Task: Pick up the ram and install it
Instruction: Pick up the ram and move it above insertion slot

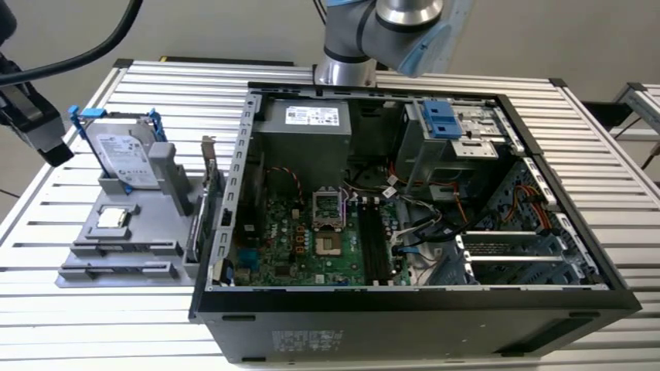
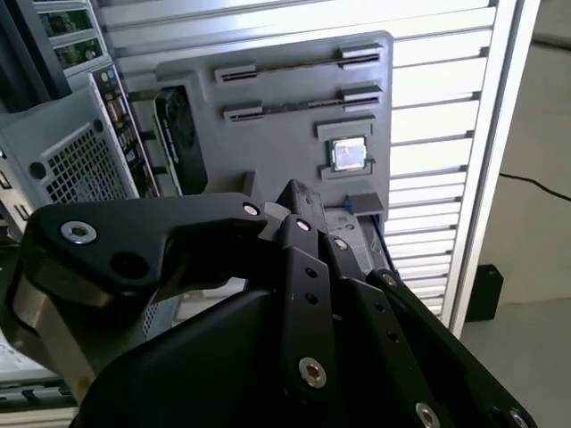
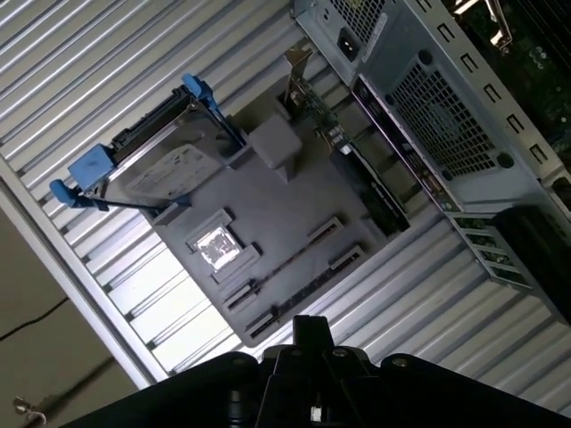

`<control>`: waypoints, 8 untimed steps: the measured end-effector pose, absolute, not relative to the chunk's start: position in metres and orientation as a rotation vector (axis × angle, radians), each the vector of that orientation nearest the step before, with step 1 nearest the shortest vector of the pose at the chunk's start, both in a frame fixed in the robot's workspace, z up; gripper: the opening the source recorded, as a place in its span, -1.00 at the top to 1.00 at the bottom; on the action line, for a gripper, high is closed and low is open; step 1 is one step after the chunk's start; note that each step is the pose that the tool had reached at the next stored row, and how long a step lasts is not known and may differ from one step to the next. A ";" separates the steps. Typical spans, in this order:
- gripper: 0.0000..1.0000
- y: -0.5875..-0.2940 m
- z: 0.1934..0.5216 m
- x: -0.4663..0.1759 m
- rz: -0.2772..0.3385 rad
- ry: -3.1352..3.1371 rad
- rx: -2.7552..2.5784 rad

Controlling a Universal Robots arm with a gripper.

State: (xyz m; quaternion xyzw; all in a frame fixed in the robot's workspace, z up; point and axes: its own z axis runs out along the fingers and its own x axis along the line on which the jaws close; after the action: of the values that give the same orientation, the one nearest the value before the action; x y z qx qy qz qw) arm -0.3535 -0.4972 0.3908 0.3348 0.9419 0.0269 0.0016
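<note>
Your gripper (image 3: 310, 328) hangs over the grey holder (image 3: 294, 192) that lies on the slatted table (image 3: 80, 53) just beside the open computer case (image 1: 413, 309). In both wrist views its tips look drawn together, with nothing visible between them.

You'll find the ram (image 3: 284, 261) at the near edge of that holder, as far as I can judge. Two long slots run side by side there, each with a thin dark line along it, and I take the stick to be standing on edge in one of them. I cannot tell which slot, or whether both are filled. The square chip (image 3: 214, 245) sits next to those slots, and the hard drive (image 3: 165, 169) with its blue rails stands at the far end of the holder, well apart from them.

Expect the stick to be light and stiff but thin, so it should weigh almost nothing in the grip yet could crack or flex if squeezed hard or twisted. I'd take it across its two flat faces near the middle of its length, along the upper edge. Keep off the contact edge that goes down into the slot.
</note>
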 end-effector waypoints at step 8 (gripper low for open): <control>1.00 -0.497 0.391 -0.354 0.081 2.932 1.129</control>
State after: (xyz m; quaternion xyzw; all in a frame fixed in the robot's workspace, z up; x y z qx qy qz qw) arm -0.3543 -0.4972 0.3907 0.3591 0.9329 0.0259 -0.0007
